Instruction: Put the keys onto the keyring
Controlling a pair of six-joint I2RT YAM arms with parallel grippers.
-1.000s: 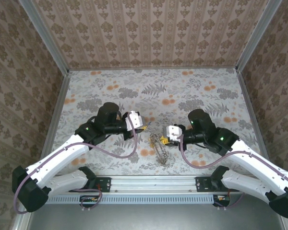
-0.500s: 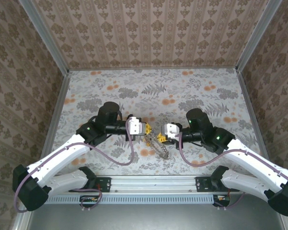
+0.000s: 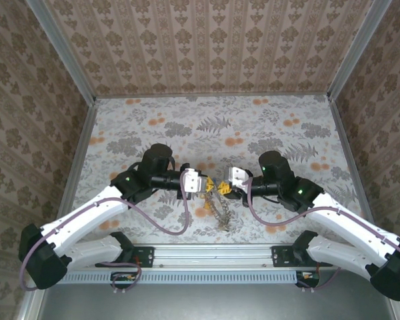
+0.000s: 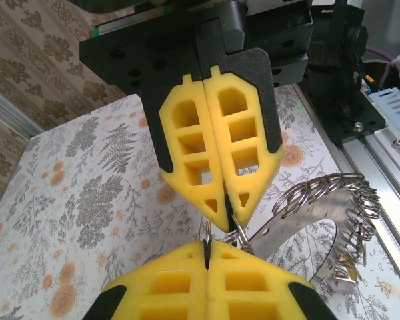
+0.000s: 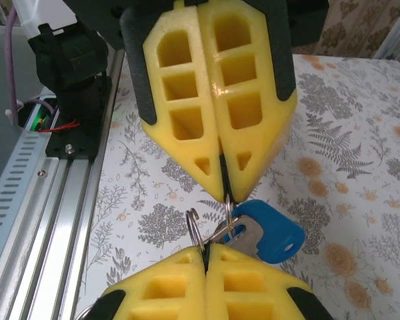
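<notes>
Left end effector and right end effector clenched tip to tip; I grip the thin silvery keyring above the bench. Blue-headed key threaded on, link chain dangling.

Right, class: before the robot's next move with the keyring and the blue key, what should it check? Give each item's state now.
1. The left gripper is shut on a thin metal loop, apparently the keyring: ok.
2. The right gripper is shut on the keyring: ok.
3. The blue key sits at the ring, between the two gripper tips: ok.
4. The blue key is fully threaded onto the ring: cannot tell.
5. The chain hangs to one side, clear of both sets of fingers: ok.
</notes>
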